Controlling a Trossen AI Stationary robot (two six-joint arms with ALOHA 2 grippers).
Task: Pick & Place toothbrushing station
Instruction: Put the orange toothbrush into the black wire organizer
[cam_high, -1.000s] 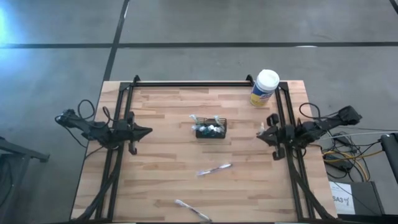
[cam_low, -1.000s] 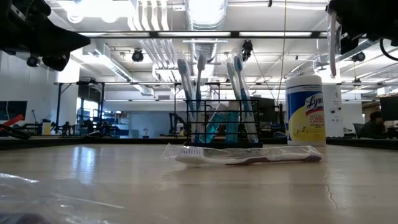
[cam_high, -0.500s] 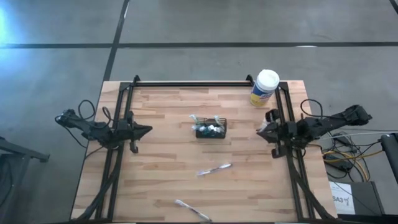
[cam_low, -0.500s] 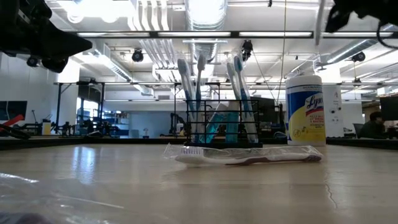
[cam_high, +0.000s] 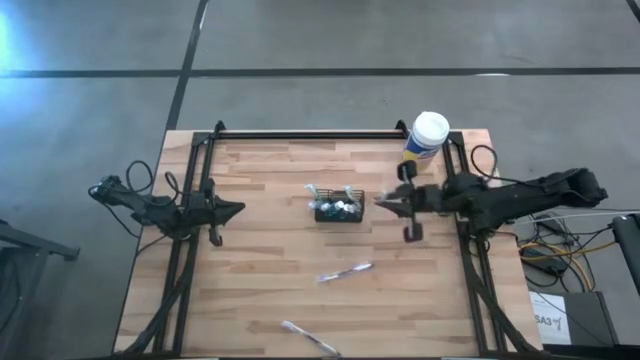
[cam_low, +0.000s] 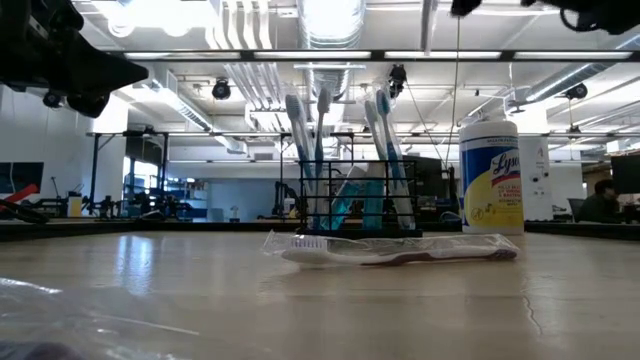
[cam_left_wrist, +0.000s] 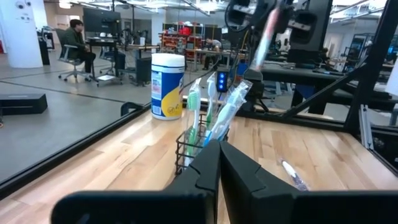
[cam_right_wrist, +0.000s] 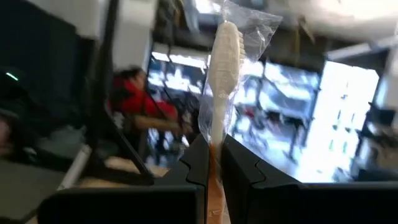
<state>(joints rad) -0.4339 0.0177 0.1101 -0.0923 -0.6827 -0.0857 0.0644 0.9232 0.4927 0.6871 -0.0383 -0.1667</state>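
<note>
Right end effector carrying a wrapped toothbrush near the caddy

I see the right end effector clenched on a wrapped toothbrush, just beside the caddy at mid-bench. The left end effector sits clenched and empty at the left edge. Two more wrapped brushes lie nearer the front.

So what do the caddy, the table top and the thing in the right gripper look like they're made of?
Caddy: thin black wire mesh, probably coated metal; you can see through its sides.
Table top: pale wood planks with visible seams, matte to slightly glossy.
Right gripper, shut, holds a toothbrush: white, likely plastic, inside a clear, crinkled film wrapper that catches light.
</note>
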